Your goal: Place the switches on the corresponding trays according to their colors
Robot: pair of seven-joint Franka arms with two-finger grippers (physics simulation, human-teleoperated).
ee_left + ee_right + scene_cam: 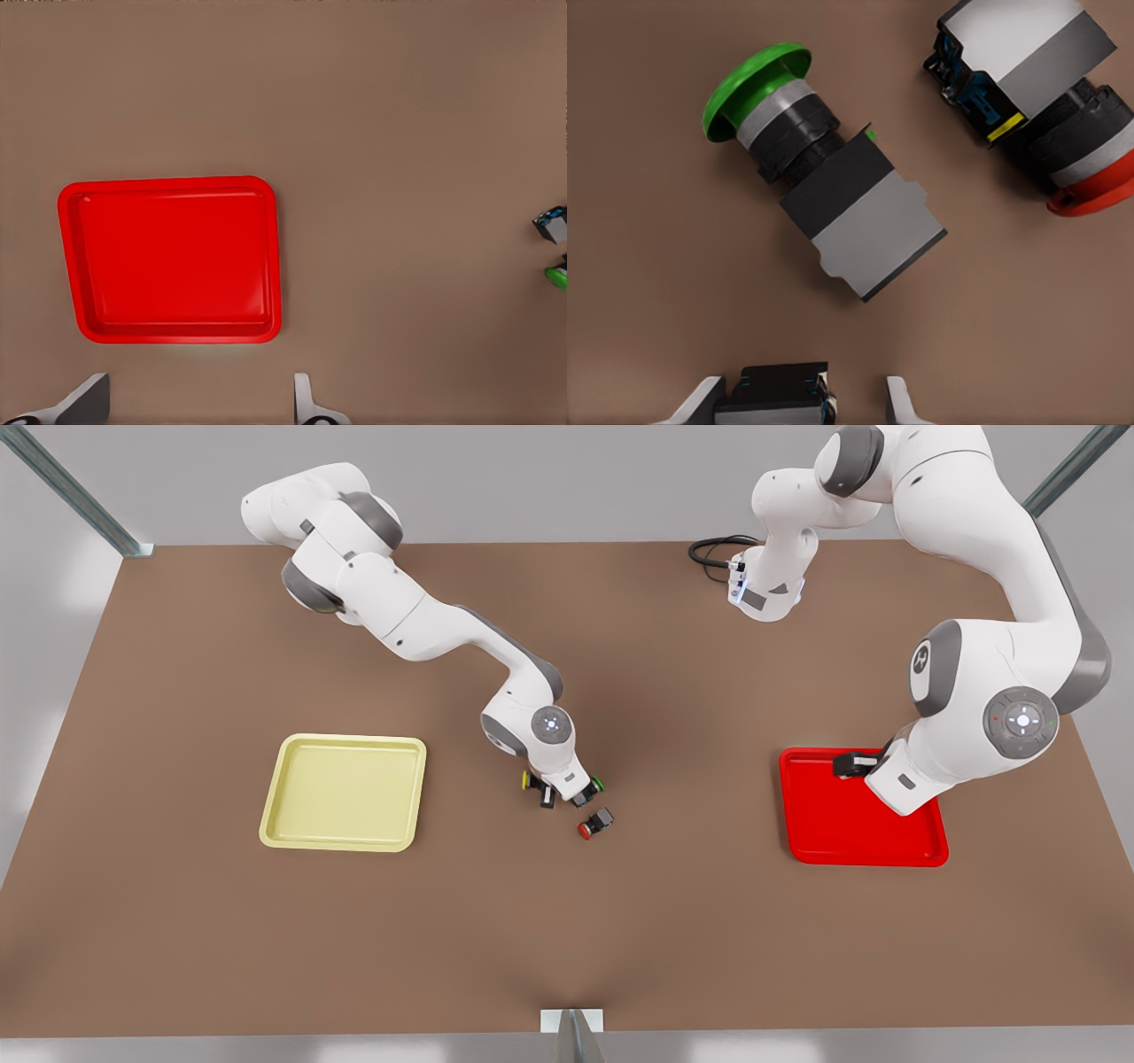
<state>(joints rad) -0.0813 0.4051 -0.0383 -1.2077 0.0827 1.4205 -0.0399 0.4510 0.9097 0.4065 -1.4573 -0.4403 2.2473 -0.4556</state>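
Three switches lie mid-table. The green switch (824,177) (595,786) and the red switch (1045,106) (595,824) lie on their sides. The yellow switch (528,781) lies beside the green one. My right gripper (802,407) (545,790) is down at the table, open, with a dark switch body (780,394) between its fingers and a gap on one side. The pale yellow tray (344,792) is at the front view's left. My left gripper (195,414) (852,763) hangs open above the red tray (173,258) (850,824), which holds nothing.
A black cable (713,552) coils near the arm base at the table's far edge. Metal posts (571,1036) stand at the table's edges. In the left wrist view the green cap (558,276) and a switch body (554,224) show far off.
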